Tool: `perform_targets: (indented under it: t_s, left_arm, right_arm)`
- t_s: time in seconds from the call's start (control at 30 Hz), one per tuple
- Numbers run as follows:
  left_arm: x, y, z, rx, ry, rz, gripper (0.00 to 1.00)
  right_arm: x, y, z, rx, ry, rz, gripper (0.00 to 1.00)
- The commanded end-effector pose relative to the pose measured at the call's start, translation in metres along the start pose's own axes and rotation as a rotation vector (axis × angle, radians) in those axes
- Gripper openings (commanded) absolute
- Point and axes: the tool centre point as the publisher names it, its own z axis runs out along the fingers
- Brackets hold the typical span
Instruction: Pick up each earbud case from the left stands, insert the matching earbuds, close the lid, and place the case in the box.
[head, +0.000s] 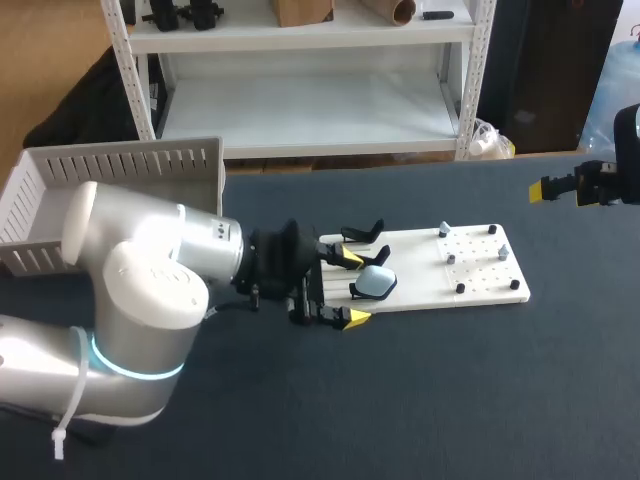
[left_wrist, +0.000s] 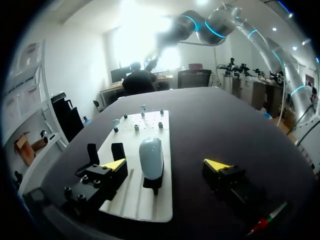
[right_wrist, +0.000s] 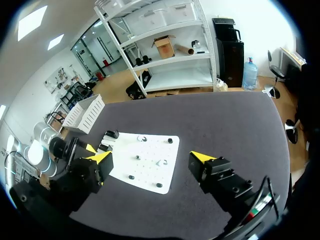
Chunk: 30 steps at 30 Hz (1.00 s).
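The earbud case (head: 375, 282), pale and rounded with its lid shut, sat upright on a black stand (left_wrist: 152, 183) at the near end of a white board (head: 478, 272) on the dark tabletop (head: 450, 400). A second black stand (head: 365, 232) just beside it held nothing. The left gripper (head: 354, 289) lay low over the board's edge, pointing along the board. Its fingers (left_wrist: 114, 164) were spread wide, one on each side of the case and clear of it, so the case stood in the gap, slightly ahead of the yellow tips. At the board's far end were several small pieces, some pale and some dark, too small to make out.

The box (head: 110, 185) — a white slatted basket — stood at the tabletop's far left corner, behind the left arm (head: 140, 300).

The right gripper (right_wrist: 150, 157) hung well above the tabletop off the board's far end — well apart from the case — with its fingers wide and nothing between them.
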Motion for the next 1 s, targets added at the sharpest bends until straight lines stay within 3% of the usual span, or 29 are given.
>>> perform_targets:
  t_s: [0.03,0.6,0.63,0.67,0.73,0.83,1.0]
  left_arm:
    - [0.0045,0.0084,-0.0006,0.015,-0.020,0.004,1.00]
    - [0.0016,0.0145,0.0038,0.034,-0.034,0.020,1.00]
    - [0.0014,0.0144,0.0045,0.035,-0.034,0.021,0.88]
    - [0.0013,0.0145,0.0049,0.035,-0.034,0.022,0.85]
    - [0.0015,0.0149,0.0056,0.031,-0.036,0.020,0.89]
    - [0.0017,0.0153,0.0059,0.028,-0.038,0.018,0.87]
    - [0.0022,0.0169,0.0066,0.026,-0.043,0.013,0.75]
  right_arm:
    - [0.0001,0.0000,0.0000,0.000,0.000,0.000,1.00]
    - [0.0001,0.0000,0.0000,0.000,0.000,0.000,1.00]
    - [0.0001,0.0000,0.0000,0.000,0.000,0.000,1.00]
    - [0.0001,0.0000,0.0000,0.000,0.000,0.000,1.00]
    - [0.0001,0.0000,0.0000,0.000,0.000,0.000,1.00]
    - [0.0001,0.0000,0.0000,0.000,0.000,0.000,1.00]
    - [0.0001,0.0000,0.0000,0.000,0.000,0.000,1.00]
